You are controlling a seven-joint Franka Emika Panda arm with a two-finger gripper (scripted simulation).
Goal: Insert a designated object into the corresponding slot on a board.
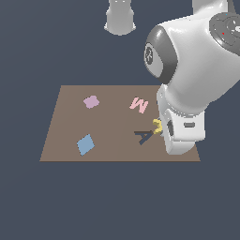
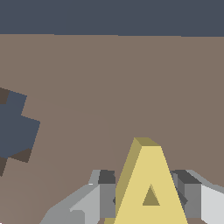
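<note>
The yellow A (image 2: 148,192) is upright between my gripper's (image 2: 148,199) two grey fingers (image 2: 105,194), which are shut on it. In the exterior view the yellow A (image 1: 158,125) shows at the edge of the white hand (image 1: 183,133), just to the exterior view's right of the dark A-shaped slot (image 1: 144,137) and close over the brown board (image 1: 112,150). The fingers are hidden by the hand there. The A slot does not show in the wrist view.
A pink letter M (image 1: 139,105), a pink lobed piece (image 1: 91,101) and a blue diamond (image 1: 85,144) lie on the board. A dark square-cornered cutout (image 2: 15,129) shows in the wrist view. The arm's bulk (image 1: 197,56) hangs over the board's right side.
</note>
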